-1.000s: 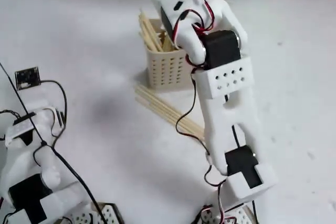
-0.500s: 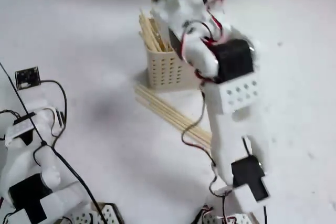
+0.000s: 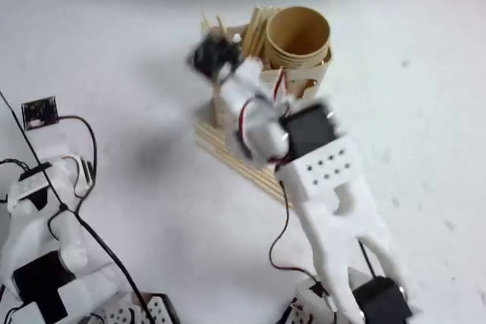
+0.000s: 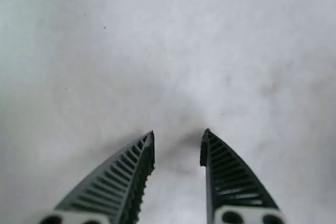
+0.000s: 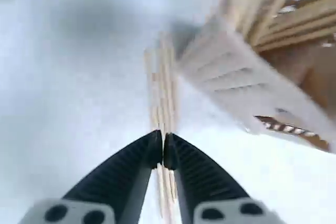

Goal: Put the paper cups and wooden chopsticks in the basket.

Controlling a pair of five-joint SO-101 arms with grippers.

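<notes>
A stack of tan paper cups (image 3: 298,34) stands in the cream basket (image 3: 317,77), with wooden chopsticks (image 3: 254,24) upright beside it. More chopsticks (image 3: 228,153) lie loose on the table at the basket's near side. My right gripper (image 3: 211,58) is at the basket's left side. In the right wrist view this gripper (image 5: 161,148) is shut with nothing in it, its tips just above the loose chopsticks (image 5: 163,93) next to the basket wall (image 5: 236,77). My left gripper (image 4: 178,135) is open over bare white table.
The left arm (image 3: 38,263) rests at the near left corner with black cables (image 3: 83,157) and a small black board (image 3: 39,111) beside it. The white table (image 3: 114,51) stretches open left and right of the basket.
The right arm has swung off the top of the basket, toward its left side and downward. The cups in the basket, hidden before, now show. The left arm has not moved.
</notes>
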